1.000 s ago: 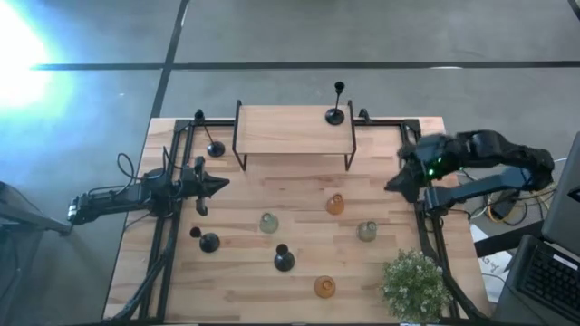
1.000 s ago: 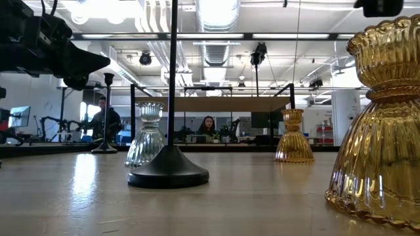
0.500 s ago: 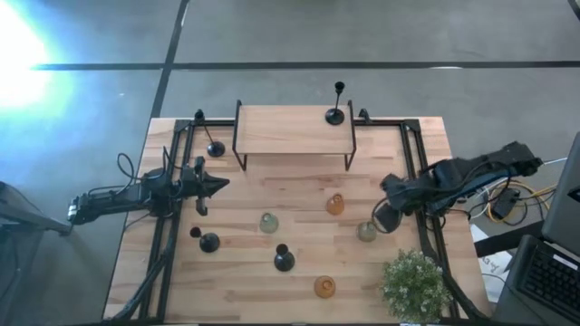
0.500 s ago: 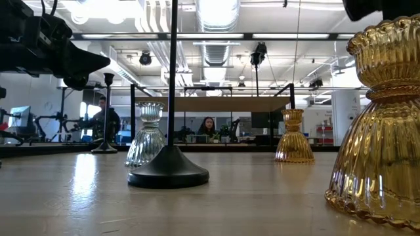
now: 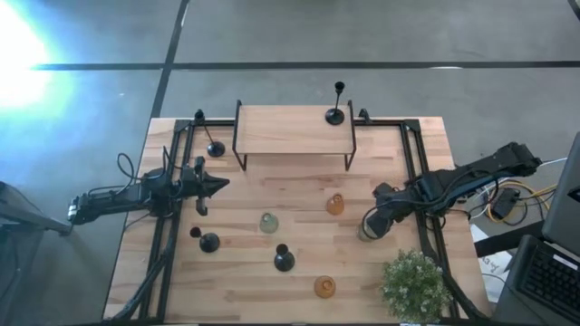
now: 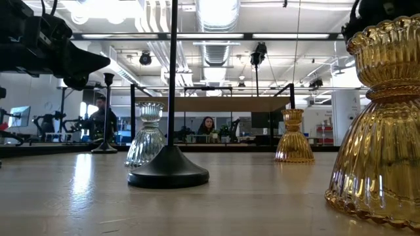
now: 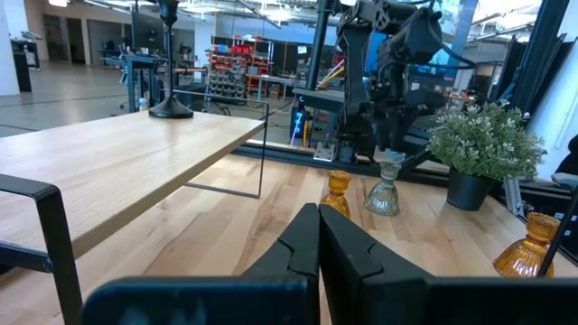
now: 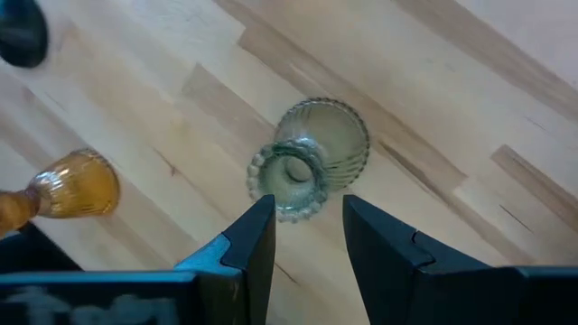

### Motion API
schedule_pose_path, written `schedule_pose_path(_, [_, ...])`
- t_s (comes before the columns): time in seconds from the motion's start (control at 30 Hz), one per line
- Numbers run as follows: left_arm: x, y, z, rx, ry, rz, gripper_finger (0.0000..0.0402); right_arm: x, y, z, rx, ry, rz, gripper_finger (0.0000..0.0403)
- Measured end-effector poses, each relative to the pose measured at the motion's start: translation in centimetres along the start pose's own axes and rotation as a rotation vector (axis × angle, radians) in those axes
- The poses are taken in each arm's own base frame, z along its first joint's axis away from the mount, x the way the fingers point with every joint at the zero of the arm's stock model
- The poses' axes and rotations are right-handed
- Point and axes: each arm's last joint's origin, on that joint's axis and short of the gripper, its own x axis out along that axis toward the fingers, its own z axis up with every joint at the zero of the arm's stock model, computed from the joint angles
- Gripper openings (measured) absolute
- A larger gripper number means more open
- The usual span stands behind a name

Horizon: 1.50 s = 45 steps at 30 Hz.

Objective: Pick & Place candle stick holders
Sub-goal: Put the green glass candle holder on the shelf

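Candle stick holders stand upright on their bases. One black holder [image 5: 335,115] is on the raised shelf [image 5: 290,131]; three others [image 5: 215,149], [image 5: 209,242], [image 5: 284,261] are on the table. Also on the table are a pale-green one [image 5: 269,223] and two amber ones [image 5: 335,205], [image 5: 324,287]. My right gripper [image 8: 309,236] hangs open, pointing steeply down, just above a second pale-green holder [image 8: 309,162]; its fingers touch nothing. That holder is partly hidden under the gripper [image 5: 372,223] in the high view. My left gripper [image 7: 318,246] waits shut at the table's left.
A green potted plant [image 5: 414,282] stands at the near right corner, close beside the right arm. Black metal frame rails [image 5: 172,226] run along the table's left and right sides. A laptop [image 5: 548,276] sits off the right edge. People sit in the room behind [image 6: 207,128].
My right gripper has come down from beside the shelf toward the table's near edge and a little left, tipping to point more steeply down. It now hangs over the right-hand pale-green holder. No holder has moved.
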Motion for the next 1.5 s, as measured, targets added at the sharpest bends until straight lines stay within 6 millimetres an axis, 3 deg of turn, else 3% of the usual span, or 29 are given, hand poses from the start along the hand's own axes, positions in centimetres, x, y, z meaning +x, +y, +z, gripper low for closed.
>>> schedule_pose_path(0.23, [0.0, 0.0, 0.0, 0.000, 0.000, 0.000, 0.0005, 1.0, -0.1, 0.0, 0.004, 0.002, -0.010, 0.0127])
schedule_pose_path(0.6, [0.0, 0.0, 0.0, 0.000, 0.000, 0.000, 0.0005, 3.5, -0.2, 0.0, 0.019, -0.002, 0.001, 0.0101])
schedule_pose_path(0.8, [0.0, 0.0, 0.0, 0.000, 0.001, 0.000, 0.0005, 4.6, -0.4, 0.0, 0.031, 0.008, -0.035, 0.0079])
schedule_pose_path(0.97, [0.0, 0.0, 0.0, 0.000, 0.001, 0.000, 0.0005, 4.7, -0.5, 0.0, 0.021, 0.006, -0.033, 0.0038])
schedule_pose_path(1.2, [0.0, 0.0, 0.0, 0.000, 0.001, 0.000, 0.0005, 3.1, -1.0, 0.3, 0.045, -0.009, -0.075, 0.0025])
schedule_pose_path(1.5, [0.0, 0.0, 0.0, 0.000, 0.001, 0.000, 0.0005, -3.2, 0.3, 2.5, 0.017, -0.054, -0.050, 0.0025])
